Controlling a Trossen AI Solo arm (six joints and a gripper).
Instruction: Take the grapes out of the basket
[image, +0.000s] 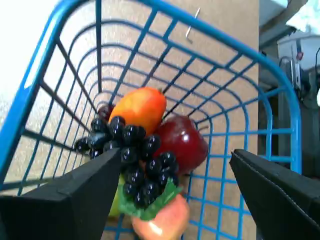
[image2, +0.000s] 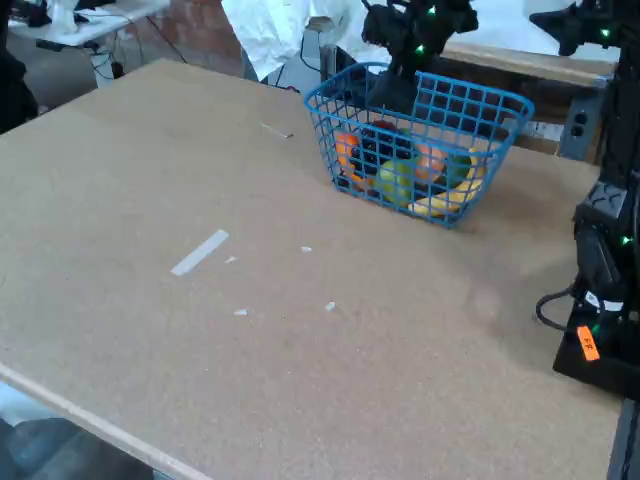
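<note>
Pincer (image: 175, 190) gaping wide over the basket (image: 280, 75), where the grapes (image: 132, 160) sit atop the fruit—light, knobbly, slippery-looking beads, best pinched across the bunch's middle, I'd say.

The wrist view rides just behind the claw (image: 175, 175), close above the basket (image: 280, 75), looking steeply down into its inside. The fixed view stands off from the bench (image2: 250, 330), high and well back, looking across it toward the basket (image2: 420, 150) at the far side. Both views share the basket.
</note>
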